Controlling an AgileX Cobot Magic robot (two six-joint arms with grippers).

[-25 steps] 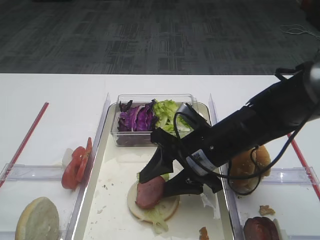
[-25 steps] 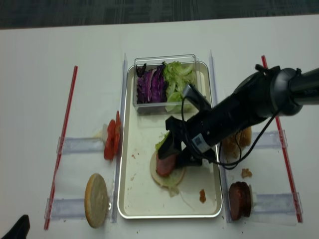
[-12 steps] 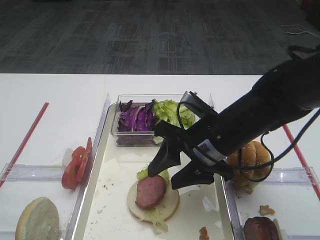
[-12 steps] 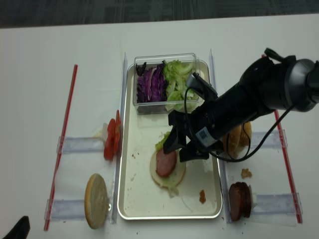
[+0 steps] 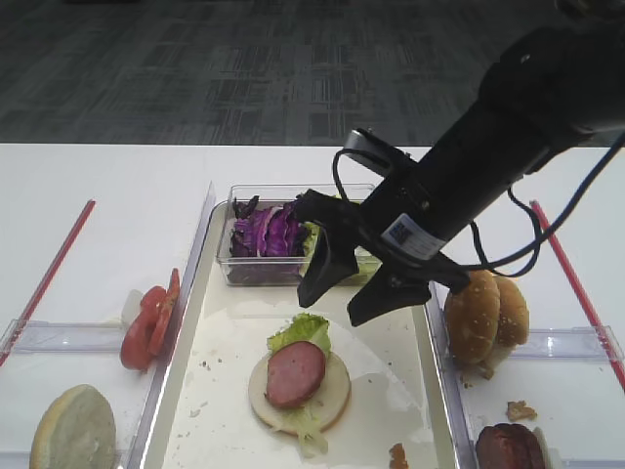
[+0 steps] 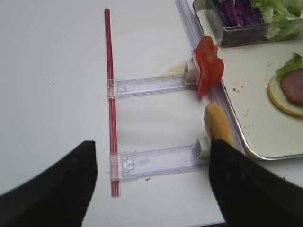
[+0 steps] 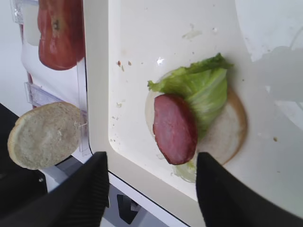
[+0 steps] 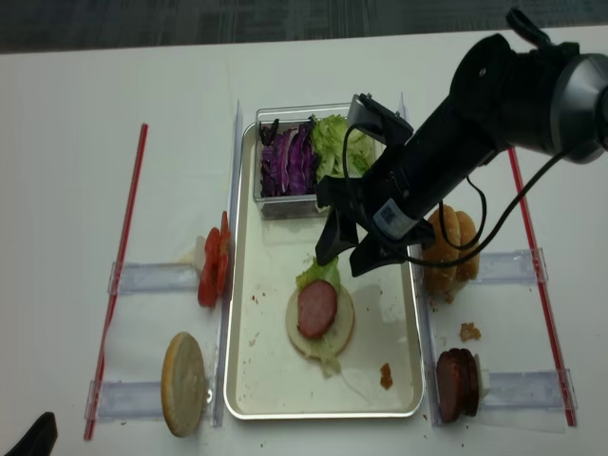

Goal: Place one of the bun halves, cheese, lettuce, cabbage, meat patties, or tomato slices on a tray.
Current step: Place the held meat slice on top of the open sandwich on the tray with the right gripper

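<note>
Presently, the right gripper (image 5: 342,283) is seen raised above the tray (image 5: 190,352), its jaws spread wide and nothing held between them. A meat patty (image 5: 295,372) is found lying on a pale bun half (image 5: 332,391), with a lettuce leaf (image 5: 301,330) tucked under its far edge; this stack rests on the tray's liner, below and slightly nearer the camera than the fingertips, and is apart from them.

From the right wrist view, the patty (image 7: 174,127) is shown directly beneath the fingers (image 7: 85,189), overlapping the lettuce (image 7: 206,90) on the bun half (image 7: 232,132); this overlap is less clear from the high views. The left wrist view shows the left gripper (image 6: 151,184), whose two dark fingers are held wide apart over the bare table (image 6: 57,94), with nothing between them. The left arm is not seen in the second high view.

At the far end of the tray, a clear tub (image 8: 285,204) is noted containing purple cabbage (image 8: 288,161) and more lettuce. Tomato slices (image 8: 213,266) stand on edge just left of the tray, and a second pale bun half (image 8: 184,382) lies nearer the camera. Right of the tray, seeded bun halves (image 8: 446,252) and further meat patties (image 8: 456,383) are recorded. The tub is partly hidden by the right arm in the first high view.
</note>
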